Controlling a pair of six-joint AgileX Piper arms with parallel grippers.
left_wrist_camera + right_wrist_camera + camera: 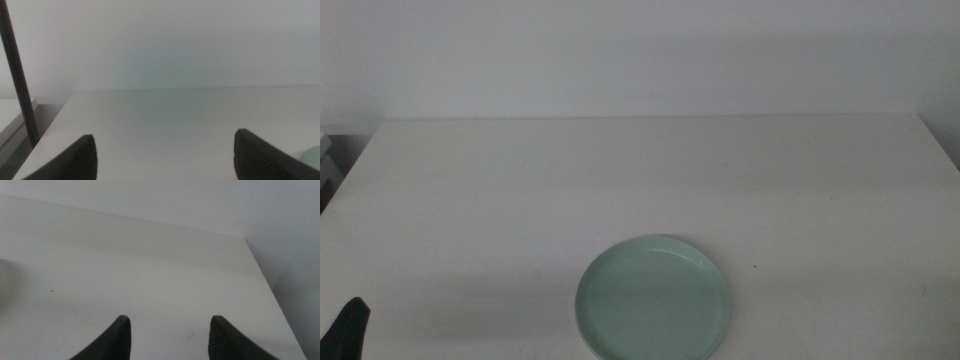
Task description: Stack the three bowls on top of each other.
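Mint green bowl [653, 298] low and centre in the middle view, flat on the white desk [640, 180], cut slightly by the bottom edge. No white or grey bowl visible. Left end effector [348, 330] at lower left corner, jaws spread wide, holding nothing; bowl well to its right, a sliver at the wrist view's edge. Right end effector [167, 337] moderately open, empty, unseen in middle view. Probably left arm nearer.

Mint green bowl [653, 300] upright, near edge

Dark, ribbed, tapering end effector [167, 337] jaws
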